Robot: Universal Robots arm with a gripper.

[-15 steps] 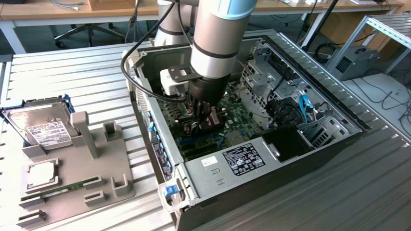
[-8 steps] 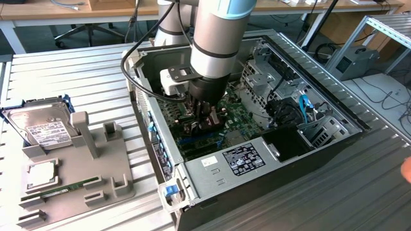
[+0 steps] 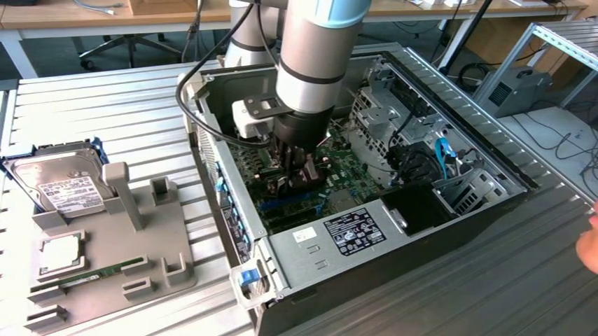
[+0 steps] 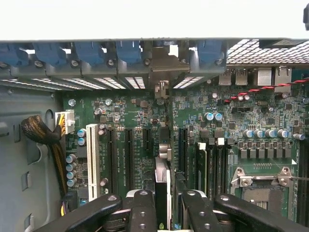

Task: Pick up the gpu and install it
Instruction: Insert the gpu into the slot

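My gripper [image 3: 299, 175] reaches down inside the open computer case [image 3: 374, 238], over the green motherboard [image 4: 135, 121]. It is shut on the gpu [image 4: 163, 186], which I see edge-on between the two black fingers [image 4: 142, 212]. The card stands upright along a long expansion slot. Its silver end bracket [image 4: 163, 67] sits at the rear slot opening among the blue clips. In the exterior view the gpu [image 3: 291, 185] is a dark shape under the fingers, low against the board. Whether it is fully seated I cannot tell.
A grey fixture [image 3: 122, 259] on the exterior view's left carries a hard drive [image 3: 61, 185], a CPU [image 3: 61, 253] and a RAM stick [image 3: 98, 273]. Drive cages and cables [image 3: 421, 161] crowd the case. A person's hand [image 3: 589, 245] is at the right edge.
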